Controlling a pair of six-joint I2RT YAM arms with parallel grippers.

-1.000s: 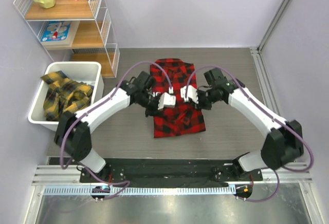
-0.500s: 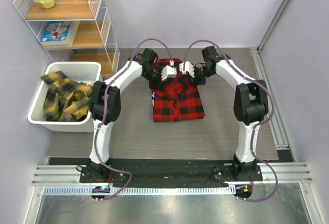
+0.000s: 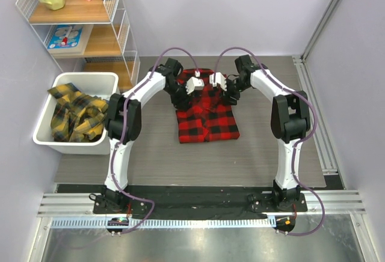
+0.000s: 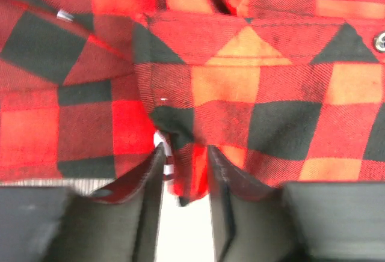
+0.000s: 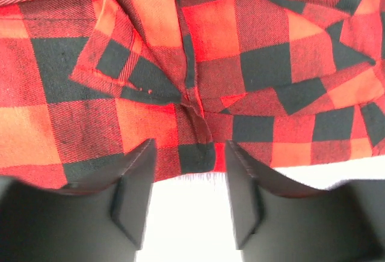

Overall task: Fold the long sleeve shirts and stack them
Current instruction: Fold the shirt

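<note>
While both arms are being stretched over the far half of the tabletop [image 3: 150, 148], the folded red-and-black shirt [image 3: 207, 124] is being shown from above, lying flat at its middle. The left hand [image 3: 195, 85] and right hand [image 3: 215, 82] are being held close together over its collar end. At the left, well apart, yellow-and-black shirts [image 3: 75, 115] are being held heaped in a white bin [image 3: 84, 77].

From the left wrist, a fold of red cloth is being framed between slightly parted fingers [image 4: 150, 178]; whether it is being pinched cannot be told.

From the right wrist, the fingers [image 5: 135, 190] are being held spread, a bright gap between them, their tips at the shirt's edge.
</note>
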